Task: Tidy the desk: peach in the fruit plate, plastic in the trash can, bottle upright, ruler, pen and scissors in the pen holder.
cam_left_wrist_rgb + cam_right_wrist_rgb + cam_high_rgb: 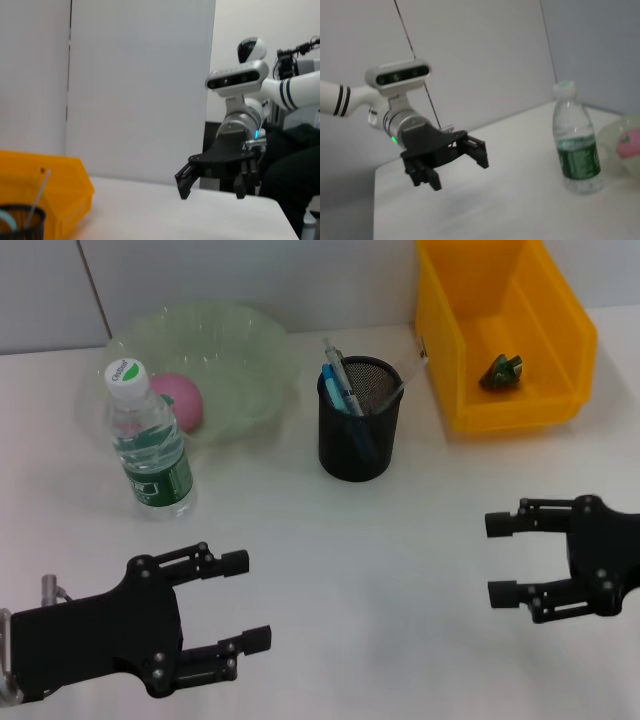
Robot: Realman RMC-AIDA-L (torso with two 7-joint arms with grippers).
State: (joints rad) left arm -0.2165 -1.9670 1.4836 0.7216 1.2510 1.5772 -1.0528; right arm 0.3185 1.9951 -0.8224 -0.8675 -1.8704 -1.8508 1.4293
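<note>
A clear water bottle (150,445) with a green label stands upright at the left. Behind it a pink peach (182,400) lies in the pale green fruit plate (240,345). The black mesh pen holder (357,420) holds a blue pen (338,390) and a clear ruler (405,378); I cannot make out scissors. A crumpled green plastic piece (500,371) lies in the yellow bin (445,350). My left gripper (250,600) is open and empty over the near left table. My right gripper (496,559) is open and empty at the near right.
In the left wrist view the right gripper (210,192) hovers above the white table, with the yellow bin (55,185) and pen holder (20,220) nearer at the left. The right wrist view shows the left gripper (460,170), the bottle (577,150) and the peach (630,142).
</note>
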